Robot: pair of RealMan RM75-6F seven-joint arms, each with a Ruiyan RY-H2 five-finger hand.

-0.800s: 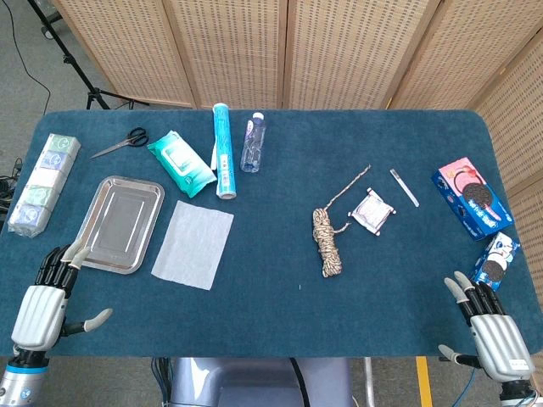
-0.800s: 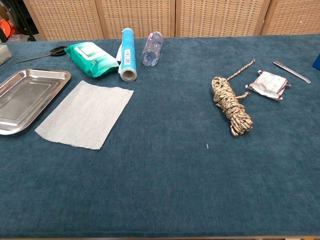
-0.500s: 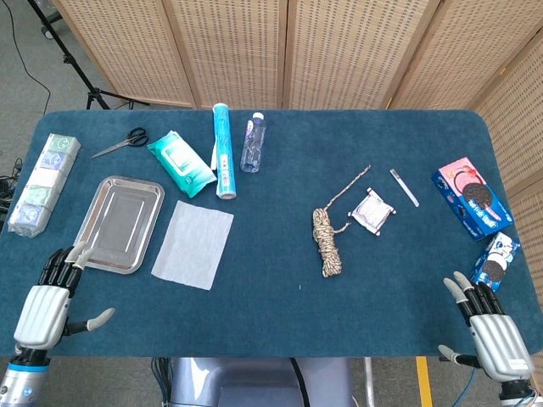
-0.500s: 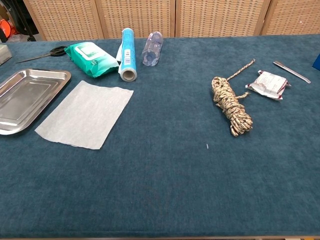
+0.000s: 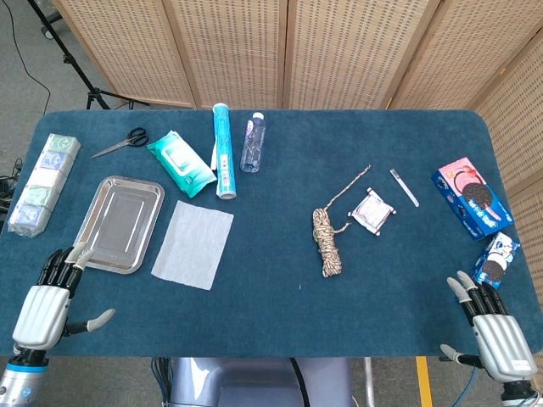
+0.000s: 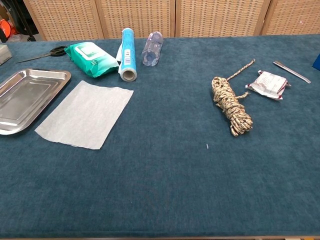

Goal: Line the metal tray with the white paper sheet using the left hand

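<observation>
Fingers of your left hand were spread and held nothing, fingertips at the near corner of the metal tray.

Over the last second that hand had barely moved; its fingertips still overlapped the tray's rim, but no reach had begun. White paper sheet lay flat beside the tray's right edge, untouched. Your right hand sat open at the near-right corner, as high as before. Lining the tray was entirely ahead of you; the chest view showed neither hand.
</observation>
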